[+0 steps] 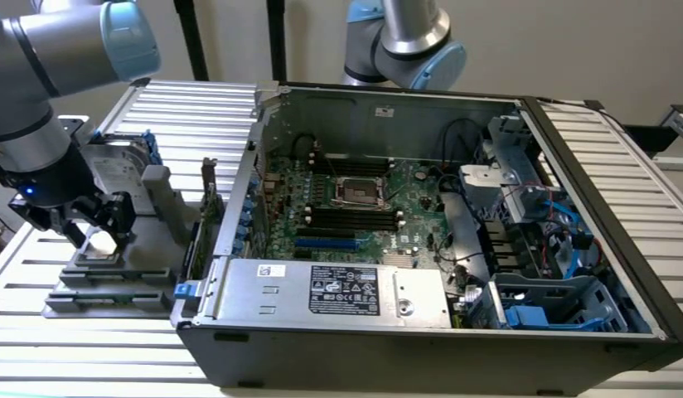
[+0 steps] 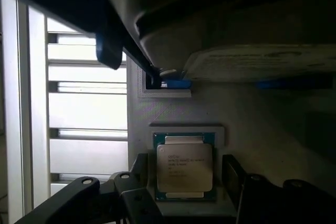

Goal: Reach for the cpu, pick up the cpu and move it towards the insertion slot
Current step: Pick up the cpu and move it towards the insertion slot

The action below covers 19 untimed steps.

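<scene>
Silver cpu (image 2: 185, 166) lies flat in its grey holder (image 2: 262, 124); my jaws stand wide apart, one each side, so it fits between.

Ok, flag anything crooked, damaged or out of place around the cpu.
Nothing stands out. The cpu lies flat and square in its grey holder, and the open gripper straddles it, one finger on each side.
</scene>
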Each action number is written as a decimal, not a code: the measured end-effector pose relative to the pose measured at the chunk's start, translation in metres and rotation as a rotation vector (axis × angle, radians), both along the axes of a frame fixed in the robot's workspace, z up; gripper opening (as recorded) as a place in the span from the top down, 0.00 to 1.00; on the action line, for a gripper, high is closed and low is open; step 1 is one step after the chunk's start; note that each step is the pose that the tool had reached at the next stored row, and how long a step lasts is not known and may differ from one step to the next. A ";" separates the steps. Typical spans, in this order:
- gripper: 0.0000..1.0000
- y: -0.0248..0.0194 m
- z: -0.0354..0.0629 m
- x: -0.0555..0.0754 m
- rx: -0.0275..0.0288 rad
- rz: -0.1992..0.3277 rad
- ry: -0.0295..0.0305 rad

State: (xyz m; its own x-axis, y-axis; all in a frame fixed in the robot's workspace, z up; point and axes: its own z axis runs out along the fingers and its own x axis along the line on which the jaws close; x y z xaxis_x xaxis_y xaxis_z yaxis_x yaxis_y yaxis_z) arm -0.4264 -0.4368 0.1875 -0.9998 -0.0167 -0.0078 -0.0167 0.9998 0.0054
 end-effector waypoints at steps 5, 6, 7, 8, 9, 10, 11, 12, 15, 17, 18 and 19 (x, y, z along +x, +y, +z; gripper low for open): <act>0.33 0.0006 -0.0009 0.000 0.0000 0.000 0.0000; 0.33 0.0007 -0.0010 0.000 0.0000 0.000 0.0000; 0.33 0.0009 -0.0011 0.000 0.0001 0.000 -0.0002; 0.33 0.0011 -0.0012 0.000 0.0001 0.000 -0.0002; 0.33 0.0011 -0.0012 0.000 0.0001 0.000 -0.0002; 0.33 0.0013 -0.0011 0.000 0.0000 0.000 -0.0001; 0.33 0.0013 -0.0011 0.000 0.0000 0.000 -0.0001; 0.35 0.0014 -0.0011 0.000 0.0000 0.000 -0.0001; 0.42 0.0017 -0.0011 0.000 0.0000 0.000 -0.0001; 0.42 0.0018 -0.0010 0.000 -0.0001 0.000 0.0001; 0.44 0.0018 -0.0010 0.000 -0.0001 0.000 0.0001; 0.44 0.0019 -0.0010 0.000 -0.0002 0.000 0.0001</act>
State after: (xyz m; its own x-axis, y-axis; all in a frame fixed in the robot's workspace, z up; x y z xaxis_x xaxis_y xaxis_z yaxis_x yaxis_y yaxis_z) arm -0.4267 -0.4349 0.1865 -0.9998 -0.0167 -0.0077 -0.0167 0.9998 0.0052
